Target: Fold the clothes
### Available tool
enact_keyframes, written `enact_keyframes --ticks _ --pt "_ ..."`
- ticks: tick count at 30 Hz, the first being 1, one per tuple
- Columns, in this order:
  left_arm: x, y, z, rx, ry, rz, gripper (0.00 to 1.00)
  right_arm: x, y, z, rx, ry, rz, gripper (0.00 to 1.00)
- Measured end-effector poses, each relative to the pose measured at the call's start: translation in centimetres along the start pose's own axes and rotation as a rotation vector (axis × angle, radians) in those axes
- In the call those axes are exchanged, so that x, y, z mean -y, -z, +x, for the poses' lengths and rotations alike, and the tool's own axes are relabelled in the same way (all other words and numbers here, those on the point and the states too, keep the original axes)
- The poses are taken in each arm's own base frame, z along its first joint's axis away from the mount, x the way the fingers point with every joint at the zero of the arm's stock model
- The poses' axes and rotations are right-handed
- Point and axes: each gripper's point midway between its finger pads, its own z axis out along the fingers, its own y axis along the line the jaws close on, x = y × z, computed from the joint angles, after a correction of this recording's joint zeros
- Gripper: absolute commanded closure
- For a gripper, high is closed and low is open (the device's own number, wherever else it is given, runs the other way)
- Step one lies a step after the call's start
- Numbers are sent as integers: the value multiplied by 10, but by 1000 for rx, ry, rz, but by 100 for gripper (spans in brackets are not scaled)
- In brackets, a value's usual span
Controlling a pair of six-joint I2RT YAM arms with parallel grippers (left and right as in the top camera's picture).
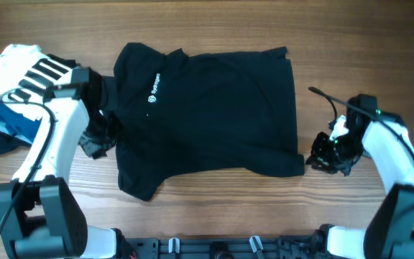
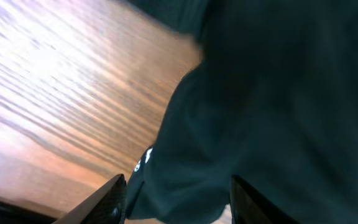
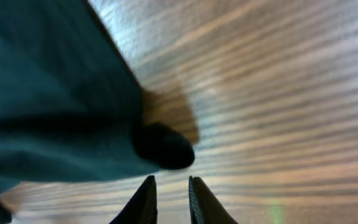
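Striped white garment (image 1: 21, 68) touching blue garments (image 1: 11, 121), wooden table (image 1: 264, 208) left edge.

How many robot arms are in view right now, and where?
2. The left arm reaches the black shirt at its left edge, beside a pile of other clothes. The right arm reaches the shirt's lower right corner. None looks hidden.

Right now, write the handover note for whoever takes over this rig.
Left tool: open astride the black shirt's edge, gripping nothing.
Right tool: nearly shut, empty, beside the shirt's near corner.
Shirt: spread on the table, collar toward the left arm.
Done: no finished fold visible.
Left: all the folding.
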Motion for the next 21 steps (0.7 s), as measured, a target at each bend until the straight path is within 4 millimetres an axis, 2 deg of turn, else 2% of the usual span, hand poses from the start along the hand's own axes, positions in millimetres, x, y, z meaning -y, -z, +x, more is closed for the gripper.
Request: enact_keyframes --ticks 4,8,10,11,13,14,16,19,21 --pt "-9 -32 26 -65 4 12 48 0 -4 9 25 2 -30 74" --pt "-4 -50 38 -71 2 79 49 -17 -34 21 16 54 -118 67" --pt "-5 -58 46 -96 4 94 57 -27 -41 19 39 89 -140 69" --pt "-5 -61 50 -112 6 101 72 -33 -44 17 55 116 -151 75" --pt "-1 -60 54 -131 5 123 91 -44 -46 13 83 147 -166 96" --pt "0 -60 58 -148 3 131 96 -47 -47 12 93 146 -167 96" --pt "-2 -58 69 -199 13 130 96 -45 -49 9 108 97 -146 96" --pt "-6 -56 76 -229 15 115 96 -40 -49 7 115 59 -121 96" --pt "-5 -42 73 -230 -5 102 96 -23 -38 16 83 -16 -29 96"
